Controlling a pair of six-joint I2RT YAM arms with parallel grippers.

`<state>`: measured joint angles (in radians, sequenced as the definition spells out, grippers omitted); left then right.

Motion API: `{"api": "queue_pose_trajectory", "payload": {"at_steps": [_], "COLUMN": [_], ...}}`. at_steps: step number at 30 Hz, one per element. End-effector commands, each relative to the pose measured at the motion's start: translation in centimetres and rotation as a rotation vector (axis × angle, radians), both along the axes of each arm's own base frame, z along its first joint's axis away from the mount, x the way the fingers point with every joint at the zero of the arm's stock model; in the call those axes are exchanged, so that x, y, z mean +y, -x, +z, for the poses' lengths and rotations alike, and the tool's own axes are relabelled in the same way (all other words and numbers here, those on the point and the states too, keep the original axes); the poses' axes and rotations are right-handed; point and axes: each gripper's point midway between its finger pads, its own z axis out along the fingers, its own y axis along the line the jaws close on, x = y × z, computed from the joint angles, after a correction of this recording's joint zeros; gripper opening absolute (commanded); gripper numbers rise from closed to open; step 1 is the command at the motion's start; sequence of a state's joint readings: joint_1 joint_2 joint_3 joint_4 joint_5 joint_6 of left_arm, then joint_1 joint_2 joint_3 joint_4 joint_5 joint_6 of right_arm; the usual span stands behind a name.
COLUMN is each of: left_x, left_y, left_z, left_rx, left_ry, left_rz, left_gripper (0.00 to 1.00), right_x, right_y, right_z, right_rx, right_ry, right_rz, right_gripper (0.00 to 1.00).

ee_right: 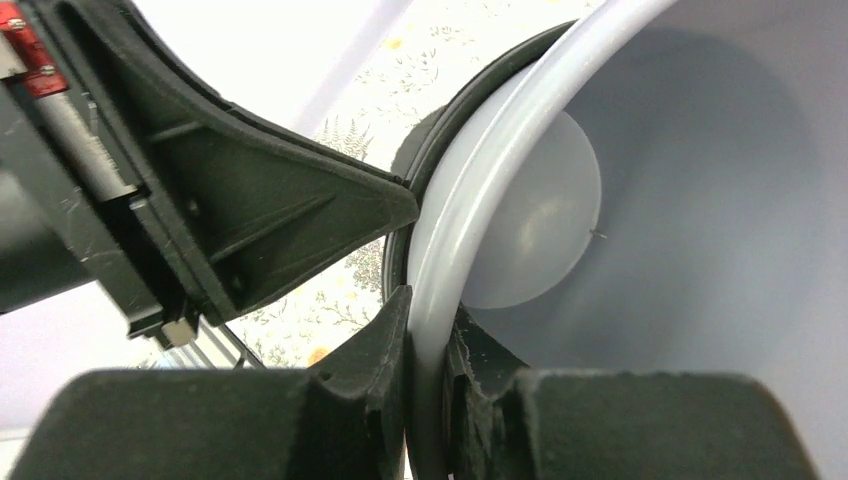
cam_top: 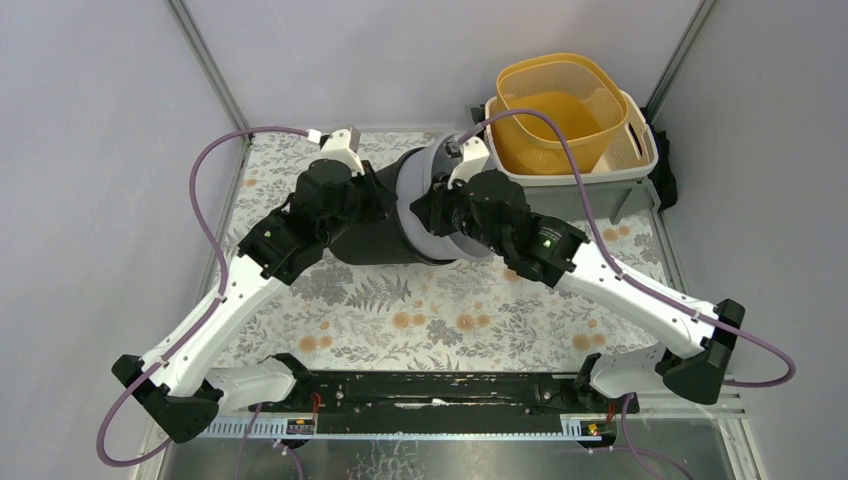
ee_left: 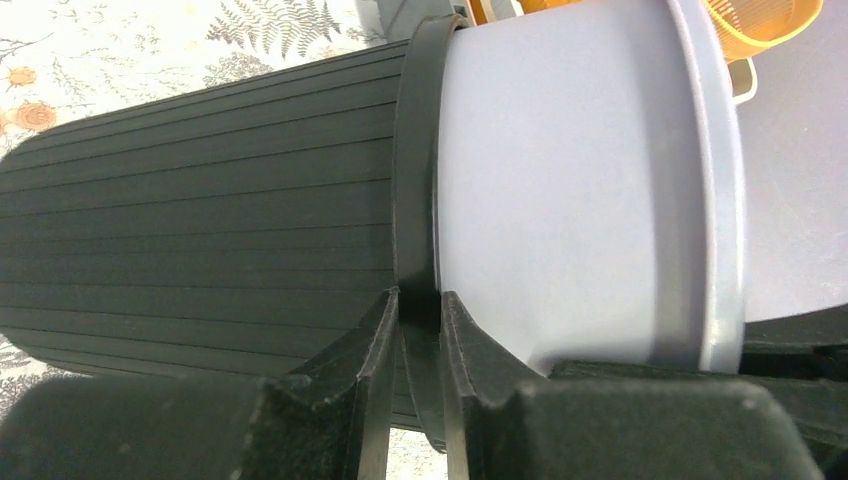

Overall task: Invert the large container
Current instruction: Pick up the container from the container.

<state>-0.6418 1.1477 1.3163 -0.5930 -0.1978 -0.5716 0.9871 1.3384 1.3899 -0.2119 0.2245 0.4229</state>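
Observation:
The large container is a black ribbed bin (cam_top: 372, 242) with a pale grey inner bucket (cam_top: 432, 235) sticking out of its mouth. It lies tilted on its side at the middle back of the table, mouth towards the right. My left gripper (cam_top: 388, 195) is shut on the bin's black rim (ee_left: 415, 180); the ribbed wall (ee_left: 200, 210) and grey bucket (ee_left: 560, 190) fill its view. My right gripper (cam_top: 442, 205) is shut on the grey bucket's rim (ee_right: 470, 200), one finger inside the bucket. The left gripper's finger (ee_right: 270, 200) shows close beside it.
A yellow slotted basket (cam_top: 560, 110) sits in a white basket (cam_top: 600, 185) at the back right, close to the container's mouth. A floral cloth (cam_top: 430, 310) covers the table. Grey walls stand on the left, right and back.

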Motion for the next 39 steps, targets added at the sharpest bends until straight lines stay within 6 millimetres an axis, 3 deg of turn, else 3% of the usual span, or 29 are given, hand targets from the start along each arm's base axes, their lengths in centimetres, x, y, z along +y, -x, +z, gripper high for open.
{"api": "queue_pose_trajectory", "payload": {"at_steps": [1, 4, 11, 22, 39], "left_x": [4.5, 4.4, 4.5, 4.8, 5.1], "left_y": [1.2, 1.0, 0.9, 0.8, 0.5], "left_z": [-7.7, -7.2, -8.3, -7.5, -7.3], "left_rx": [0.227, 0.219, 0.245, 0.224, 0.218], "left_ry": [-0.312, -0.314, -0.338, -0.34, -0.346], "left_rz": [0.078, 0.077, 0.08, 0.092, 0.106], "left_gripper": [0.21, 0.29, 0.28, 0.28, 0.28], "right_x": [-4.8, -5.1, -5.8, -8.1, -16.6], "right_y": [4.2, 4.4, 4.7, 5.1, 7.2], "right_z": [19.4, 19.6, 20.1, 21.4, 23.9], "right_rx": [-0.34, -0.343, -0.356, -0.395, -0.486], "right_ry": [-0.445, -0.444, -0.446, -0.424, -0.407], "right_rz": [0.034, 0.033, 0.031, -0.013, -0.164], "right_gripper": [0.0, 0.0, 0.0, 0.0, 0.0]}}
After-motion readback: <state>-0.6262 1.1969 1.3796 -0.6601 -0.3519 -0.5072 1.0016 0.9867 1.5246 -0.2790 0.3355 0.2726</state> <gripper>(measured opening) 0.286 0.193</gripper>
